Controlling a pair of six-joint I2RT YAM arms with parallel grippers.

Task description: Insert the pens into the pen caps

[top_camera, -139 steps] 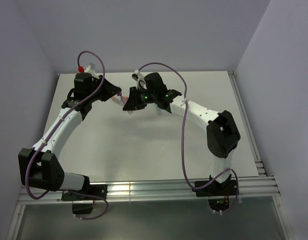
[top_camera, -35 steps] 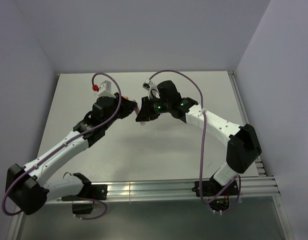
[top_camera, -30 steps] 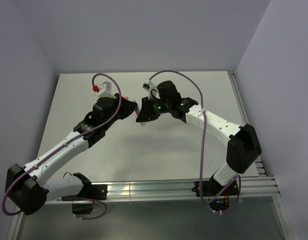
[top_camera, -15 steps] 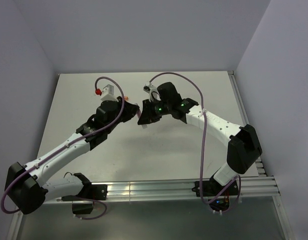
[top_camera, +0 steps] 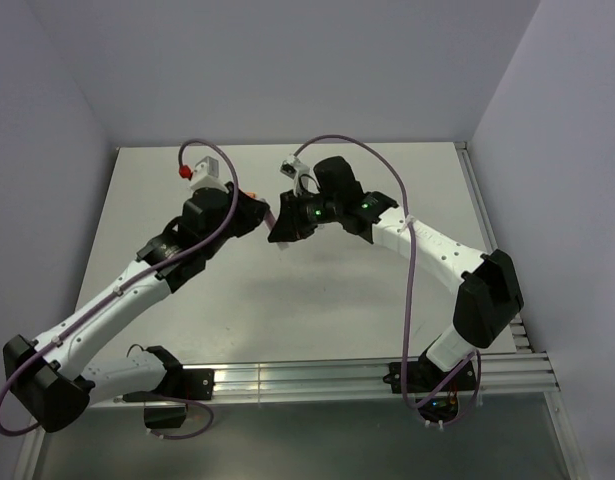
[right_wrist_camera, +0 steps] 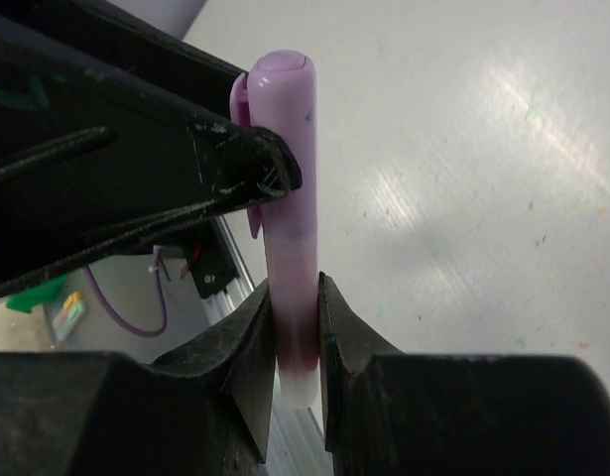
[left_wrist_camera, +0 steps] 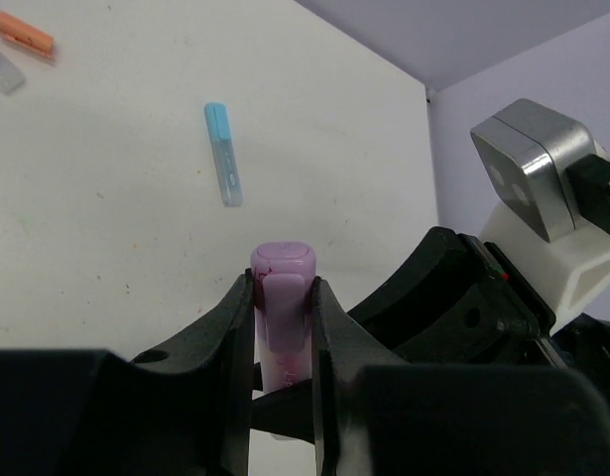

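Observation:
The pink pen [right_wrist_camera: 290,228] is held at a slant between both grippers, above the table. In the left wrist view my left gripper [left_wrist_camera: 283,317] is shut on the pink pen cap [left_wrist_camera: 282,288], whose clip faces the camera. In the right wrist view my right gripper [right_wrist_camera: 295,337] is shut on the pen's lower barrel, and the cap sits over its upper end. From above, the two grippers meet nose to nose at the pink pen [top_camera: 273,217]. A light blue pen [left_wrist_camera: 223,154] lies on the table. Toward the back, left of the middle, lie an orange piece [left_wrist_camera: 25,32] and a clear piece [left_wrist_camera: 2,74].
The white table [top_camera: 317,290] is walled at the back and sides. A metal rail [top_camera: 307,378] runs along its near edge, where both arm bases sit. Purple cables loop over each wrist.
Both wrists have shifted slightly left and back together. Each grip on the pink pen and cap is unchanged.

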